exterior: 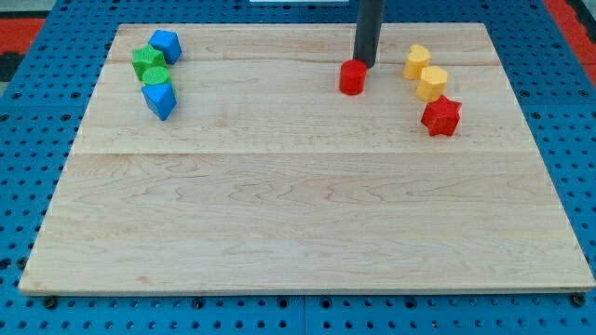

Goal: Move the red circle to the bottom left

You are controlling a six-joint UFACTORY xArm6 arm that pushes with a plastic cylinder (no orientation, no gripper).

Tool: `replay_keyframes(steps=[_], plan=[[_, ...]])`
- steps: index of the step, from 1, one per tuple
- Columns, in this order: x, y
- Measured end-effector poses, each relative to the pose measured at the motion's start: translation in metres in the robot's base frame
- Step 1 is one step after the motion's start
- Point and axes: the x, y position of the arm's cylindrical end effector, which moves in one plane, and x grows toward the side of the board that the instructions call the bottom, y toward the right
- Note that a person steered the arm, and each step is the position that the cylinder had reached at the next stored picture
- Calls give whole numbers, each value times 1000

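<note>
The red circle [352, 77] is a small red cylinder near the view's top, right of centre, on the wooden board [298, 214]. My tip [364, 64] is the lower end of the dark rod coming down from the view's top edge. It stands just above and to the right of the red circle, touching or nearly touching it. A red star-shaped block [441, 115] lies further right.
Two yellow blocks [417, 61] [432, 83] sit right of the red circle, above the red star. At the top left cluster a blue block [166, 46], a green block [147, 61], a green round block [155, 77] and another blue block [159, 99].
</note>
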Motion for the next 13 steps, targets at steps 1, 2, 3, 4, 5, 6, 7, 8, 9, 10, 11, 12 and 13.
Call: replay_keyframes(steps=[1, 2, 3, 4, 5, 6, 7, 8, 9, 10, 11, 12, 13], plan=[[64, -77], [145, -158], [120, -89], [135, -23], [159, -70], [156, -190], [174, -287], [159, -283], [202, -286], [200, -286], [187, -313], [210, -305], [215, -256]])
